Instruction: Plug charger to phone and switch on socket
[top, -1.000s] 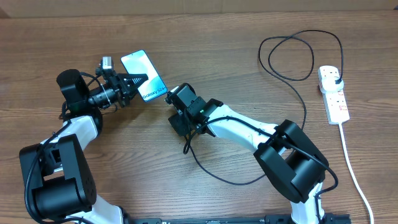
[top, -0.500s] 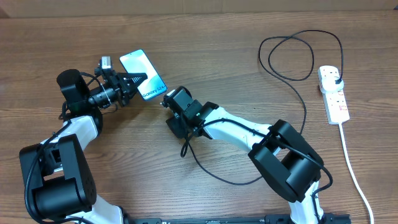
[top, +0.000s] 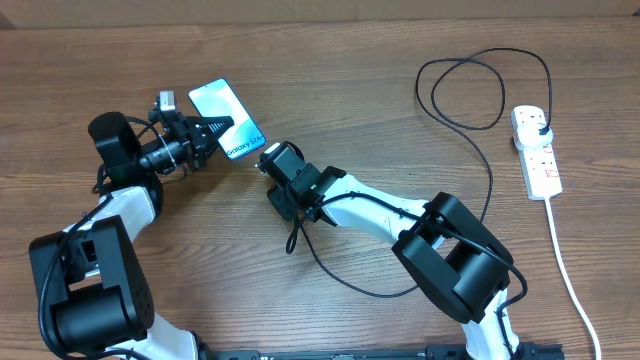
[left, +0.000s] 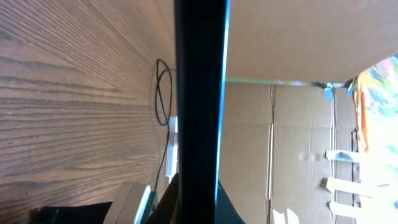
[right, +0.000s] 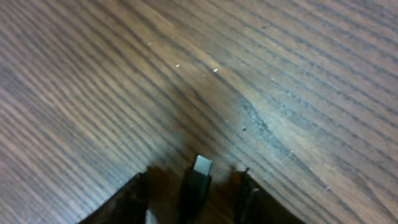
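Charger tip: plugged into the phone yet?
Out: charger tip shows bare in right gripper, table ahead; phone not in that view.

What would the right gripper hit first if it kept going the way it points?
The table: from overhead the right gripper, open around the charger tip, aims steeply down at it. Its own camera shows only table ahead.

Both arms pair glossy white link shells with bulky black cylindrical joint housings. The left arm (top: 128, 205), at eight o'clock in the overhead view, has thin black wiring looped by its wrist and a small grey camera block (top: 166, 102). The left gripper (top: 228, 126) is black and tapered. The right arm (top: 385, 208), toward five o'clock, ends in a boxy black wrist with dark, blunt fingers (right: 132, 200).
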